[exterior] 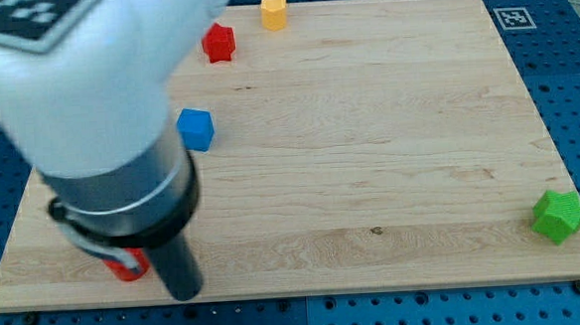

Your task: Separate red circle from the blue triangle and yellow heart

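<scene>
Gripper: none in view. Tip beside partly hidden red block, bench bottom-left; smooth pale wood grain. Blue cube apart, above.

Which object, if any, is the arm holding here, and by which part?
Nothing is held: the arm ends in a plain rod. My tip sits at the board's lower left, right beside a mostly hidden red block; whether they touch cannot be told.

Matt wood board, glossy plastic blue cube

My tip beside a red block at the board's bottom-left
</scene>
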### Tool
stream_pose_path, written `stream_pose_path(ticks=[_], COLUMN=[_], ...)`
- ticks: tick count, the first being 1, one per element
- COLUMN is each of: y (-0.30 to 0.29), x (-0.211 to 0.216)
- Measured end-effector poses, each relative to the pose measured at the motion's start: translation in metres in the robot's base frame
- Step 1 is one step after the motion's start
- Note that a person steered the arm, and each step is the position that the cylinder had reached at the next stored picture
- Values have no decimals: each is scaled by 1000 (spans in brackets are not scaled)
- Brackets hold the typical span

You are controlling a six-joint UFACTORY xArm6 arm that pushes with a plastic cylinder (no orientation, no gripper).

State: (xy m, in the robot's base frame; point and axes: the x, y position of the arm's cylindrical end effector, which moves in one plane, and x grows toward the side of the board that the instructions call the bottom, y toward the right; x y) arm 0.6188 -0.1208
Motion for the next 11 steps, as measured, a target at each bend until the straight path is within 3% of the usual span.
stream_pose_path(ticks=[2, 5, 7, 10, 11], y=[-64, -98, -88, -61, -42], x=[0, -13, -40, -17, -28])
